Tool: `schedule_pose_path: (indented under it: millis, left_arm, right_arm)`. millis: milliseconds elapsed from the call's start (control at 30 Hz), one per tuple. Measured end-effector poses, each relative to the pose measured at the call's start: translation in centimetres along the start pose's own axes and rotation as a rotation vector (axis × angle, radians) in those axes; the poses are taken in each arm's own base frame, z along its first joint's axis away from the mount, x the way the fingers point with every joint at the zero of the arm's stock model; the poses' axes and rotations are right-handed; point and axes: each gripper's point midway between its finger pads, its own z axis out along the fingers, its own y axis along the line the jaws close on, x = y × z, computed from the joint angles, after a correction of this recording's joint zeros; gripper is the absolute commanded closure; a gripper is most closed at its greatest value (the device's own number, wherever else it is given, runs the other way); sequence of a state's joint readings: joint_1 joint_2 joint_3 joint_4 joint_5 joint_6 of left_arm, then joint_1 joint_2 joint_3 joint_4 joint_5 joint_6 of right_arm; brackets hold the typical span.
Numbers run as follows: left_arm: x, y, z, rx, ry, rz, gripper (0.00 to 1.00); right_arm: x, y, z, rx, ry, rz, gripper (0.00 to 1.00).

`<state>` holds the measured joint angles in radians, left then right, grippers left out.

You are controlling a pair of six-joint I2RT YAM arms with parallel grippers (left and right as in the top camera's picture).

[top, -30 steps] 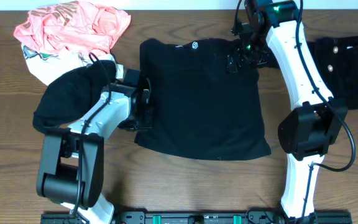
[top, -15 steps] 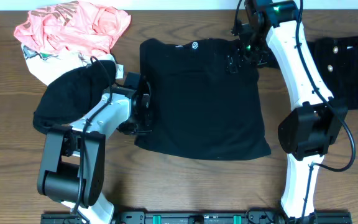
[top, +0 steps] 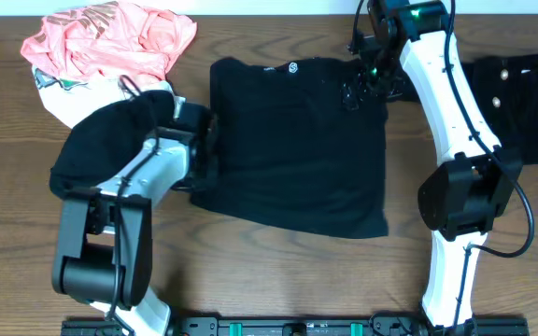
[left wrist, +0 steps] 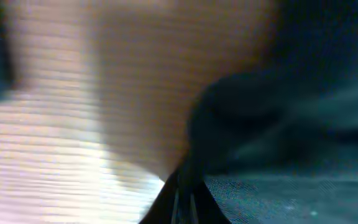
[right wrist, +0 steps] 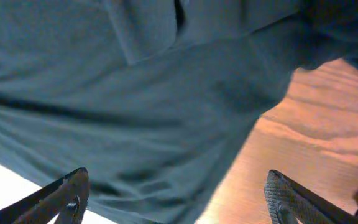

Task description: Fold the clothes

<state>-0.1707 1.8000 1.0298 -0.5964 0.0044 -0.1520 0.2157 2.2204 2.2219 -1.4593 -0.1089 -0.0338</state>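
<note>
On wooden table (top: 278,275), left gripper (top: 205,157) pinches T-shirt (top: 297,159) edge

Brown wood-grain table (top: 278,280), a white strip (top: 250,6) beyond its far edge

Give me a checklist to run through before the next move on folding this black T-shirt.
1. Left gripper shut on the black T-shirt, at its left edge: ok.
2. Right gripper gripping the shirt: not ok, jaws open over the corner beside the collar.
3. Hem square to the table edge: not ok, it slants.
4. Coral-pink garment clear of the shirt: ok.
5. Black heap clear of the shirt: cannot tell, the left arm hides the gap.
</note>
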Motion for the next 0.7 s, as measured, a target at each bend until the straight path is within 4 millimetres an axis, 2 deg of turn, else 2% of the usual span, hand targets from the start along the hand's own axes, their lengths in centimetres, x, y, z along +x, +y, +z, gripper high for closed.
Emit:
schedule_pose_path:
  millis: [100, 233, 333, 467, 600, 700]
  left_arm:
    - [-1.0, 2.3, -0.5, -0.041, -0.009, -0.054, 0.94]
    - [-3.1, 4.4, -2.4, -0.048, -0.031, -0.122, 0.94]
    - [-3.8, 4.7, -2.8, -0.041, -0.045, -0.137, 0.94]
    - [-3.7, 4.6, -2.8, -0.033, -0.039, -0.135, 0.94]
    - [-3.6, 4.4, -2.8, -0.024, -0.037, -0.134, 0.94]
    - [-3.6, 4.3, -2.8, -0.022, -0.037, -0.134, 0.94]
  right_arm:
    - [-0.9, -0.3, 0.0, 0.017, -0.036, -0.003, 0.13]
    - [-2.6, -0.9, -0.2, 0.033, -0.107, -0.002, 0.15]
    - [-3.7, -1.8, -0.4, 0.045, -0.154, 0.01, 0.15]
    - [-4.8, -4.1, -0.6, 0.061, -0.203, 0.058, 0.17]
    - [-5.2, -6.8, 1.4, 0.074, -0.19, 0.113, 0.18]
    - [-5.0, -9.1, 4.9, 0.081, -0.136, 0.154, 0.17]
